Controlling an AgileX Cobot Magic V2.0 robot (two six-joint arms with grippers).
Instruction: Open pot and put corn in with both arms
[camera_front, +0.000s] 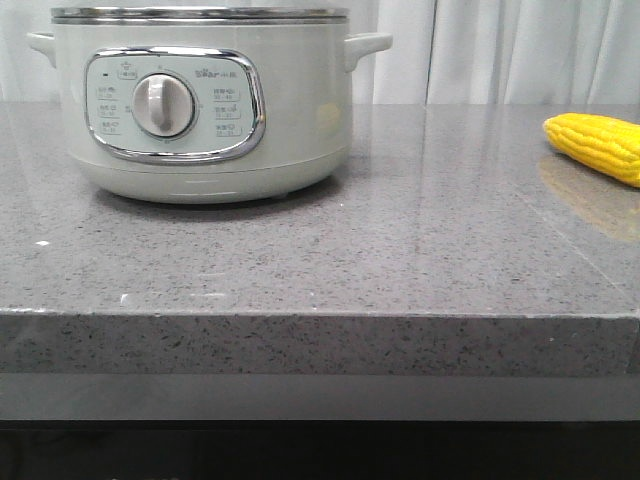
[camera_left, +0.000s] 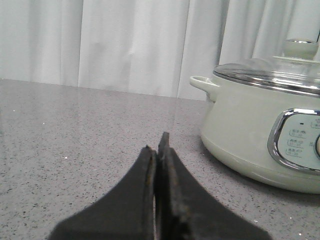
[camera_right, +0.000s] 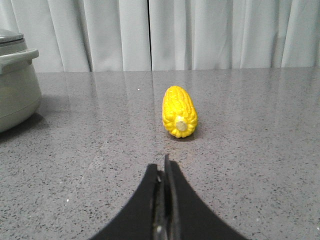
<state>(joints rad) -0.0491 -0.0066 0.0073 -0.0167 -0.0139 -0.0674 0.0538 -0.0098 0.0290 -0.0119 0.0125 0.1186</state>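
The pale cream-green pot (camera_front: 200, 110) stands at the back left of the grey stone table, its chrome-framed panel and round dial facing me. It also shows in the left wrist view (camera_left: 260, 135), where a glass lid (camera_left: 272, 72) with a knob (camera_left: 300, 47) sits on it. The yellow corn (camera_front: 597, 145) lies on the table at the far right, also in the right wrist view (camera_right: 179, 111). My left gripper (camera_left: 157, 145) is shut and empty, low over the table beside the pot. My right gripper (camera_right: 164, 167) is shut and empty, a short way from the corn's end.
The grey speckled table (camera_front: 400, 250) has a thick front edge (camera_front: 320, 345). White curtains (camera_front: 500, 50) hang behind it. The pot's side (camera_right: 15, 95) shows in the right wrist view. Neither arm shows in the front view.
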